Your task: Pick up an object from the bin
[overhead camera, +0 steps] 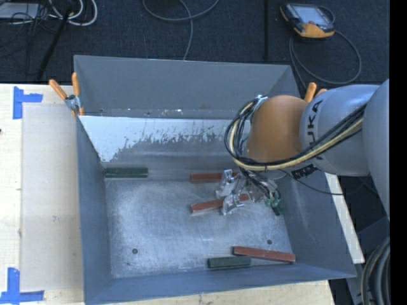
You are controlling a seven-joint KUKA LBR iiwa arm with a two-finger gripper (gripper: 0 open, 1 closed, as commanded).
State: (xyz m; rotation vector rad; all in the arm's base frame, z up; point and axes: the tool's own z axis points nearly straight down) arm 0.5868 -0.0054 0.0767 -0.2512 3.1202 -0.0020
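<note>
Nearest to us rises the arm's orange-covered wrist (275, 129), looped with cables, which hides the right rear part of the grey bin (184, 88). Below it the gripper (230, 200) sits low over the middle of the floor, at the right end of the middle red-brown bar (203, 206). We cannot tell whether the gripper is spread or pressed together, nor whether it pinches that bar. Just behind lies the rear red-brown bar (205, 177), its right end beside the gripper. Well apart, the left green bar (125, 172) rests at the foot of the rear wall. Along the front wall the front red-brown bar (264, 254) and the front green bar (229, 263) lie close together.
</note>
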